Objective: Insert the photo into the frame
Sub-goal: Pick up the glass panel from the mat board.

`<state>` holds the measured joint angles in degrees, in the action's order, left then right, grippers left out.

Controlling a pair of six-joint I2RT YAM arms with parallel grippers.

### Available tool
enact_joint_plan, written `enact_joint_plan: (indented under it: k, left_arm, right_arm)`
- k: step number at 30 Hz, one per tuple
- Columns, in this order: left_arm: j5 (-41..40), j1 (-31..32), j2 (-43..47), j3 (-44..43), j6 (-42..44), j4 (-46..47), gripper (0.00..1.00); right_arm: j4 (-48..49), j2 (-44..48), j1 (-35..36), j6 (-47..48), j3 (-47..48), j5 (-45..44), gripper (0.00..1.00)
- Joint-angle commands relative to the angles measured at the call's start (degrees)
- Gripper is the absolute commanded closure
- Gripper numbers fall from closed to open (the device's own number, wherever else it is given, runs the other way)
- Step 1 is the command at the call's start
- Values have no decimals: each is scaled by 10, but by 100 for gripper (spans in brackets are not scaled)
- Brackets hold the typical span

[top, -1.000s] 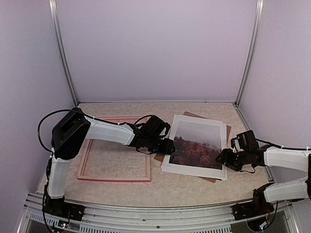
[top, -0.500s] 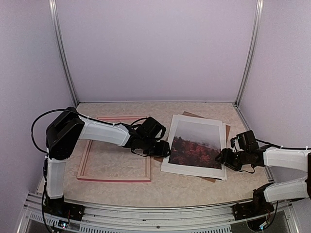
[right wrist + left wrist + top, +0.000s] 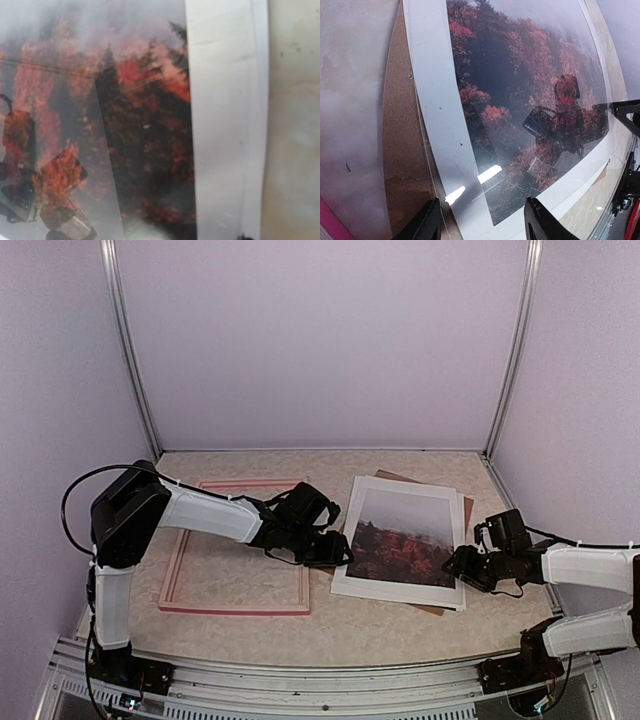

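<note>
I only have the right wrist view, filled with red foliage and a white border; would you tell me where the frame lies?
Observer: The frame lies flat on the table, left of the photo.
Operator: Thank you. Is anything beneath the photo?
Observer: A brown backing board pokes out past its left edge.
Operator: And where is the left arm?
Observer: The left gripper is at the photo's left edge, its fingers apart.
</note>
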<state>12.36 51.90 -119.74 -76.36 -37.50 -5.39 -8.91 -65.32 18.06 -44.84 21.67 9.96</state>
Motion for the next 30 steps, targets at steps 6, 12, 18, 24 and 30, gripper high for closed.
enact_joint_plan:
  k: [6,12,18,24,30]
  left_arm:
    - [91,1,20,28,-37,42,44]
    - [118,-5,35,32,-44,67,45]
    - [139,-12,53,40,-49,87,46]
    - [157,-16,65,39,-50,100,47]
    - [171,-17,68,30,-46,103,48]
  right_arm:
    - [4,-3,19,-12,-6,13,37]
    - [2,-5,20,-10,-5,11,37]
    - [3,-11,21,-6,-3,10,37]
    - [1,-16,27,-3,2,10,38]
    - [3,-20,32,1,6,11,38]
